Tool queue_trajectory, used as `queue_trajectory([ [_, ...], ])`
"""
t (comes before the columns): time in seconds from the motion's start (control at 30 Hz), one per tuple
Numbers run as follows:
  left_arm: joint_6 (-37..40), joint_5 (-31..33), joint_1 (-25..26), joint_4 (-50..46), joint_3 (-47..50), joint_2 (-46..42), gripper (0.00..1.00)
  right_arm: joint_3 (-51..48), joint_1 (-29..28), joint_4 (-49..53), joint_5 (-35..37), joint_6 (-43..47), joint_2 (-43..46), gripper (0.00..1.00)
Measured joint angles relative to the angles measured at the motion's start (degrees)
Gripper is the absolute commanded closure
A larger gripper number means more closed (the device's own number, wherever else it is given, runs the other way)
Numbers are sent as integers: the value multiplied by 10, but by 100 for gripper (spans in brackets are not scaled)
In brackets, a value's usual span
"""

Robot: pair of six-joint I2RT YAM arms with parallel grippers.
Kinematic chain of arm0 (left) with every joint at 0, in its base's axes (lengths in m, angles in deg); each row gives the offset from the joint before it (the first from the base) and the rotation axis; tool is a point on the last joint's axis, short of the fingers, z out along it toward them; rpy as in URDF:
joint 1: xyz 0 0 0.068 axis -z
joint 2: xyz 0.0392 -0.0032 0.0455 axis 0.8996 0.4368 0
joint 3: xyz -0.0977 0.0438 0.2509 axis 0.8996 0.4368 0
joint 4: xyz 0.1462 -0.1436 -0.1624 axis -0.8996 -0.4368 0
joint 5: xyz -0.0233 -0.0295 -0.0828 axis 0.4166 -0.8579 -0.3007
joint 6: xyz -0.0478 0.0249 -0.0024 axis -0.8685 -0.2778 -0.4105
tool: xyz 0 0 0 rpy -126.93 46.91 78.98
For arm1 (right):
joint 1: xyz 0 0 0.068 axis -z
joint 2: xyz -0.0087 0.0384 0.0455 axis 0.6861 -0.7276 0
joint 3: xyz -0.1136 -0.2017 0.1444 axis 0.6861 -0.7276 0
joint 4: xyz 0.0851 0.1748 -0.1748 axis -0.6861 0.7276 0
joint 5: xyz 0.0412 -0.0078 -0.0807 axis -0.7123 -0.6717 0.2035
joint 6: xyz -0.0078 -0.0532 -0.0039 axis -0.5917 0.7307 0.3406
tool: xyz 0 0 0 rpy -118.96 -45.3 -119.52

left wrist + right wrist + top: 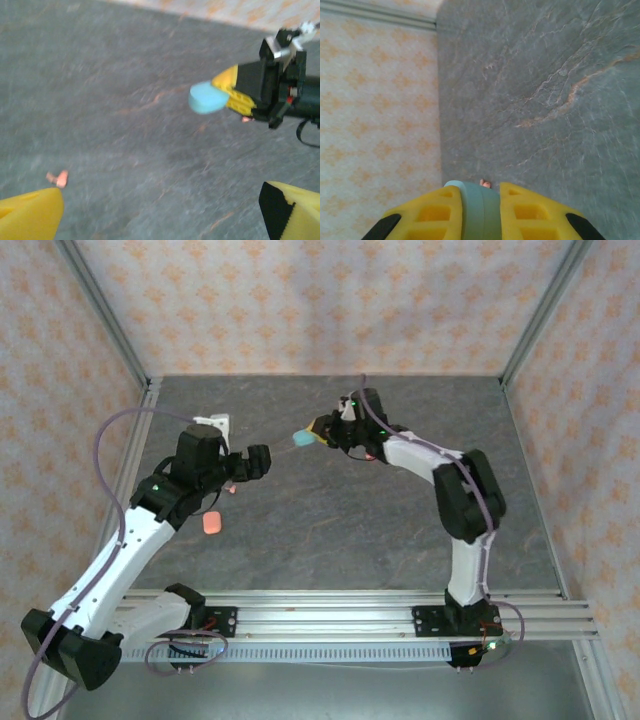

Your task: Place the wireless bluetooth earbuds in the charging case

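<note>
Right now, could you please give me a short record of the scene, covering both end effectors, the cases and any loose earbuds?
left end effector: open, empty, above the grey stone-patterned table
right end effector: shut on the light blue oval case, raised off the table
salmon-pink oval case: lying on the table beside the left arm, untouched
tiny salmon-pink earbud: loose on the table, apart from both cases

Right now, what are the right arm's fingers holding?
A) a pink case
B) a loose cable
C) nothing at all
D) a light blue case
D: the right fingers are clamped on either side of the blue case, which sticks out past their yellow tips above the table.
</note>
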Motion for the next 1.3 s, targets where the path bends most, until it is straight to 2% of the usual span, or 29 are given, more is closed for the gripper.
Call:
queue_trajectory([
  [0.23,-56,-7,-56,-59,68,-13,0,79,-19,-32,0,16,-133,100],
  [0.47,-71,-28,-96,-79,108,-13,0,120,-19,1,15,80,-181,96],
  [0.57,-78,-28,-107,-80,112,-13,0,131,-19,15,18,105,-187,85],
  [0.63,-86,-25,-116,-80,117,-13,0,137,-19,25,18,119,-190,73],
  [0.73,-97,-25,-127,-80,130,-12,3,140,-19,38,17,136,-191,63],
  [0.93,-116,-24,-149,-87,150,-4,5,146,-18,60,20,151,-187,55],
  [1.3,-123,-20,-179,-89,169,66,7,134,12,147,42,158,-114,52],
])
